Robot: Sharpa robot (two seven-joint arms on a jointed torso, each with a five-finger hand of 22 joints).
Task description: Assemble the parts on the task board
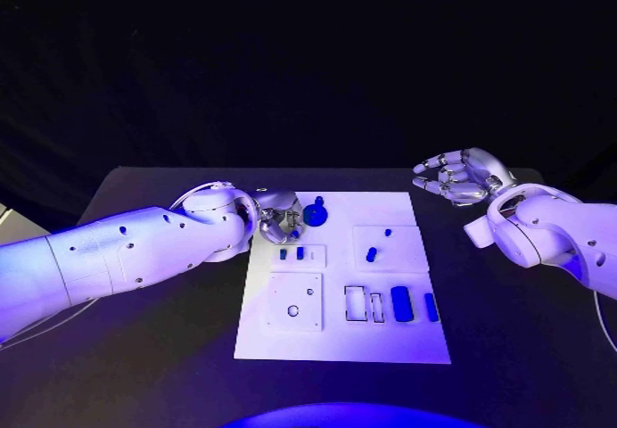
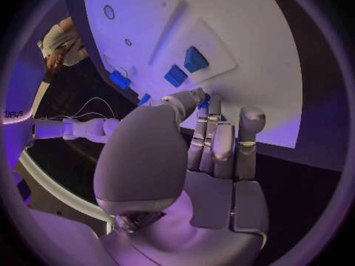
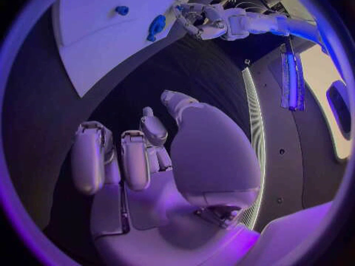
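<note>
The white task board lies in the middle of the black table. My left hand hovers over its far left part, thumb pressed to fingertips with a small blue part pinched between them. Just below it, two small blue parts stand in a small raised plate. A large round blue part lies right beside the hand. My right hand is raised off the board's far right corner, its fingers curled in with nothing in them.
On the board, a square plate carries two small blue parts. Two long blue parts lie beside empty slots. A plate with a round hole sits at the near left. Black table surrounds the board.
</note>
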